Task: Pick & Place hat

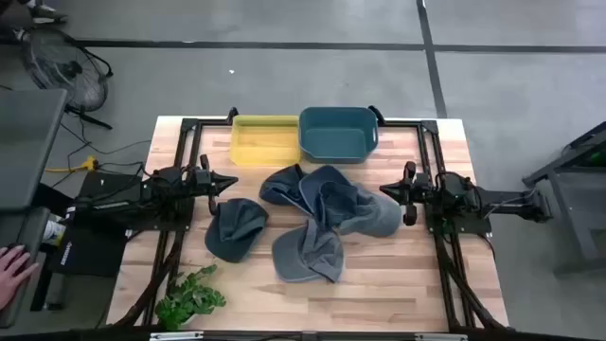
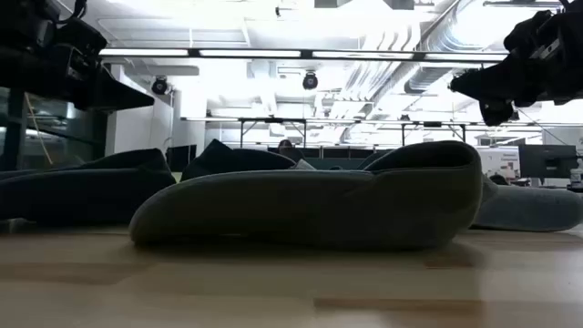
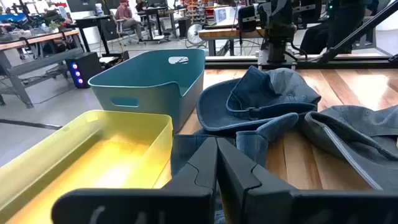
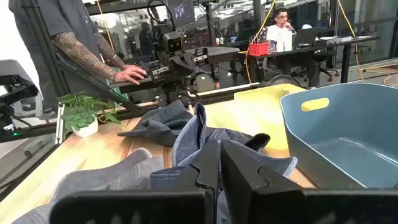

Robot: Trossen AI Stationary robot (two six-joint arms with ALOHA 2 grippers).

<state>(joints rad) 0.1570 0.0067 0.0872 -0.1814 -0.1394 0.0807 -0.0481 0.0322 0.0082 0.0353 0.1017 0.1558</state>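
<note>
Several blue-grey hats (image 1: 322, 213) heaped at mid-table on the wooden tabletop (image 1: 398, 275): one cap (image 1: 235, 228) lying toward the left arm's side, another (image 1: 308, 254) nearer the front edge, the rest overlapping in a pile just in front of the bins. Yellow bin (image 1: 264, 139) and teal bin (image 1: 337, 133) side by side at the far edge, touching or nearly so. Left gripper (image 1: 227, 183) raised above the table near the left-side cap, fingers pressed together, holding nothing. Right gripper (image 1: 386, 191) opposite, at the pile's right edge, fingers likewise closed and empty. Hard to tell from above whether either tip touches fabric; probably not, judging by the low view. Small green plant (image 1: 190, 297) at the front left corner. A person's hand (image 1: 13, 264) at the left border, off the table.
</note>
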